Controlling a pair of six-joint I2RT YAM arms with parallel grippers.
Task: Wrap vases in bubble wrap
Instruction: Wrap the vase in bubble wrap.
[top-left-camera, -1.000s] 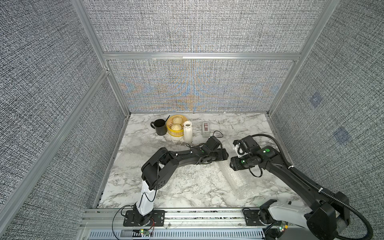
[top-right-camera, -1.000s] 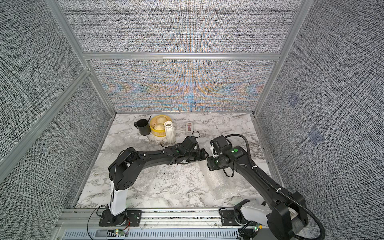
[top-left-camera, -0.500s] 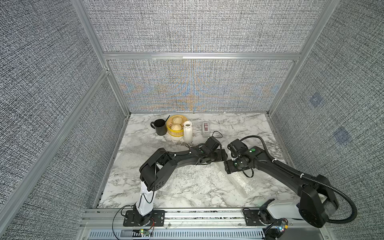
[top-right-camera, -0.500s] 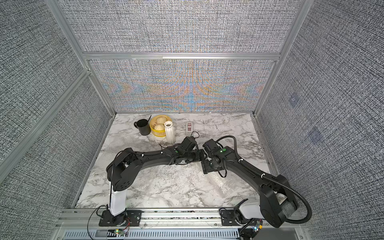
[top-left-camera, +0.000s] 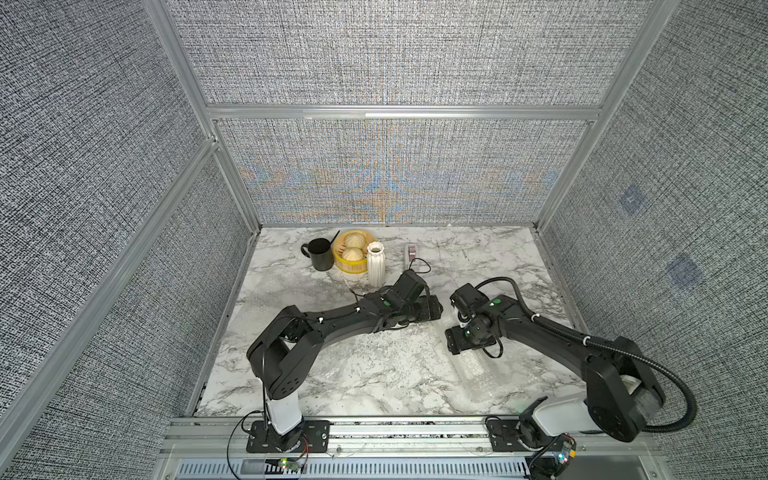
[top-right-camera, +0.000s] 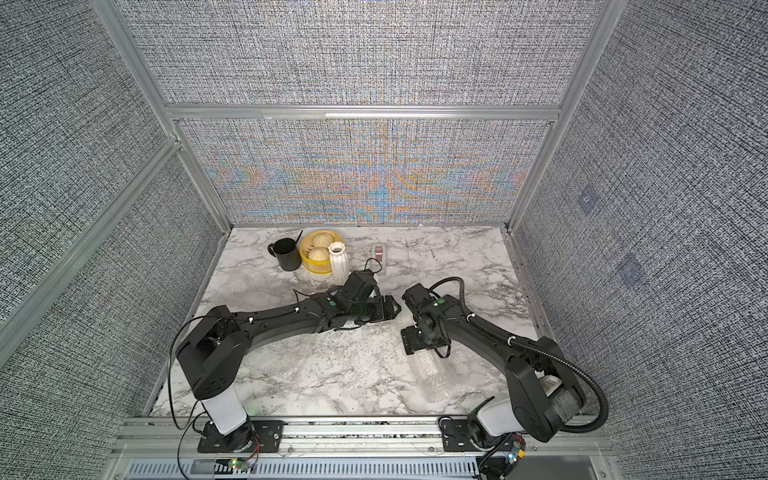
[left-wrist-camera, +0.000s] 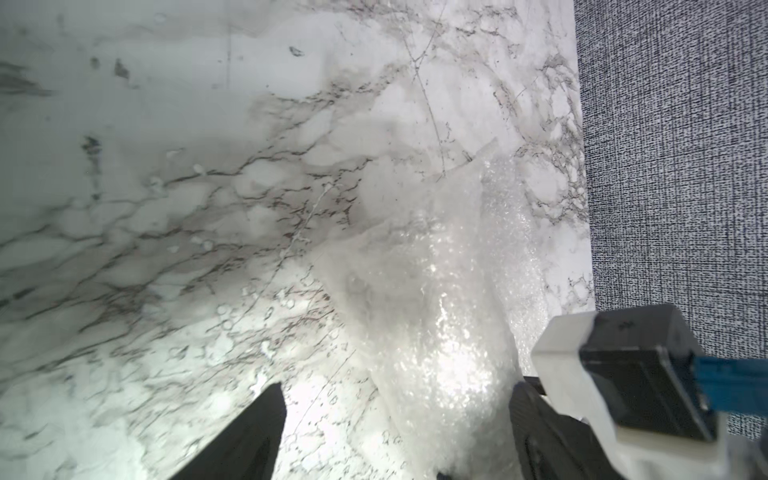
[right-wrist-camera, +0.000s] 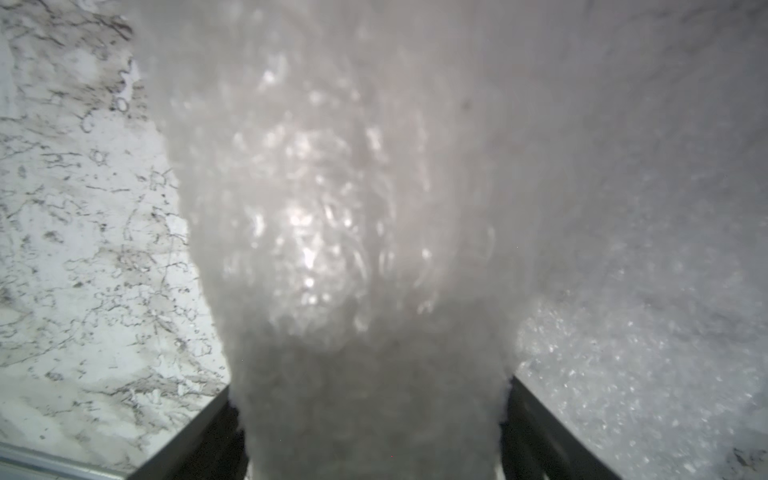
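Observation:
One white fluted vase (top-left-camera: 375, 266) stands upright at the back of the marble table in both top views. A whitish roll of bubble wrap (right-wrist-camera: 353, 249) lies on the table at the front right (top-left-camera: 482, 374); whatever is inside it is hidden. My right gripper (right-wrist-camera: 370, 432) stands over its middle with fingers (right-wrist-camera: 536, 432) wide apart. The roll fills the gap and touches both. My left gripper (left-wrist-camera: 395, 419) is open just to the left of the right one (top-left-camera: 469, 353). The roll's far end (left-wrist-camera: 440, 316) lies beside one of its fingers (left-wrist-camera: 540, 440). A flat bubble wrap sheet (left-wrist-camera: 257, 307) lies beside the roll.
At the back left stand a black mug (top-left-camera: 319, 253) and a yellow basket (top-left-camera: 351, 251) with two round buns, close to the vase. A grey tape dispenser (top-left-camera: 411, 252) lies to their right. Fabric walls close three sides, and a metal rail (top-left-camera: 374, 428) runs along the front.
My right arm has come down toward the table, and its jaws have widened around the roll. The left arm has risen and shifted a little.

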